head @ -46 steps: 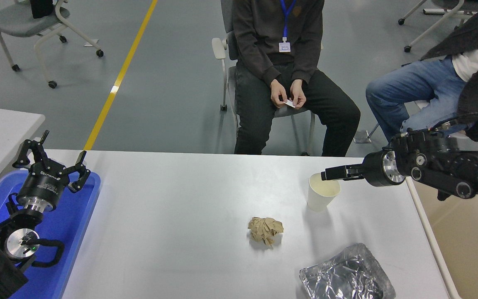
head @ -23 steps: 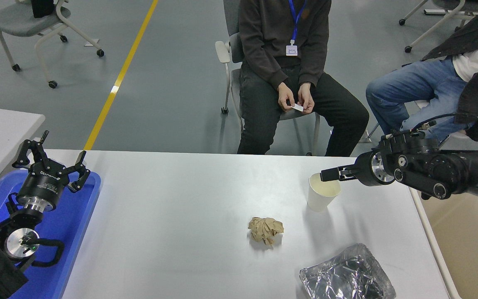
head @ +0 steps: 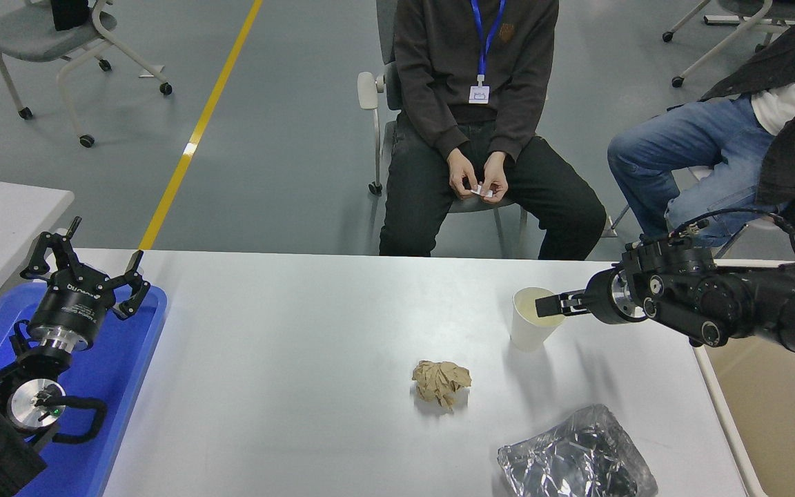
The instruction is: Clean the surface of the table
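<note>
The table surface (head: 315,345) is a wide pale grey-white top. On it stand a white paper cup (head: 530,326), a crumpled brown paper ball (head: 441,383) and a crinkled silver foil bag (head: 573,459) at the front right. My right gripper (head: 547,304) comes in from the right edge, with its tip at the cup's right rim, over the opening. My left gripper (head: 83,266) is open and empty, parked over the blue tray (head: 132,359) at the lower left.
A beige bin (head: 784,407) stands off the table's right edge. A person sits on a chair (head: 370,90) at the far side, their hands (head: 480,181) holding a small white slip. A second person's jeans-clad legs (head: 687,152) are at the upper right.
My right gripper has dropped a little, from just above the cup's rim down to it. The seated person has shifted. The left arm has not moved.
</note>
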Motion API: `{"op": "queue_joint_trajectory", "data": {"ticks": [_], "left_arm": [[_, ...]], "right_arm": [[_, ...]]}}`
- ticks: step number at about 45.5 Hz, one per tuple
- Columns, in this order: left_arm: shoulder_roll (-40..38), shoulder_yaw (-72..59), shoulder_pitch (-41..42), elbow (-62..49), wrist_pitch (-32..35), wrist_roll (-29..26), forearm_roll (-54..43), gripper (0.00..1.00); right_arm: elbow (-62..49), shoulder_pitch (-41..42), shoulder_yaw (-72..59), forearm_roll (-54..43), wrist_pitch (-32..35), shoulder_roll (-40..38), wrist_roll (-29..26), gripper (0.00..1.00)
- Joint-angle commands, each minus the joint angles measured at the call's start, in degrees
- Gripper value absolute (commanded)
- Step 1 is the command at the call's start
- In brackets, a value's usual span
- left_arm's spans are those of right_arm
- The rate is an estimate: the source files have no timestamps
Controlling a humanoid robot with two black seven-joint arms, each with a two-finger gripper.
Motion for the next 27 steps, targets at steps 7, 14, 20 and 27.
{"op": "queue_joint_trajectory", "data": {"ticks": [7,14,20,27], "left_arm": [[0.00,0.00,0.00,0.00,0.03,0.00,0.00,1.00],[0.00,0.00,0.00,0.00,0.03,0.00,0.00,1.00],[0.00,0.00,0.00,0.00,0.03,0.00,0.00,1.00],[0.00,0.00,0.00,0.00,0.03,0.00,0.00,1.00]], "right_arm": [[-2.76,-1.00,-0.39,0.05,0.44,1.66,0.30,0.62],[-2.50,-0.82,-0.48,0.13,0.61,2.89,0.39,0.42],[-2.50,-0.65,-0.74,0.13,0.79,2.89,0.56,0.17],[-2.50,-0.03,-2.41,0.13,0.79,2.89,1.00,0.00]]}}
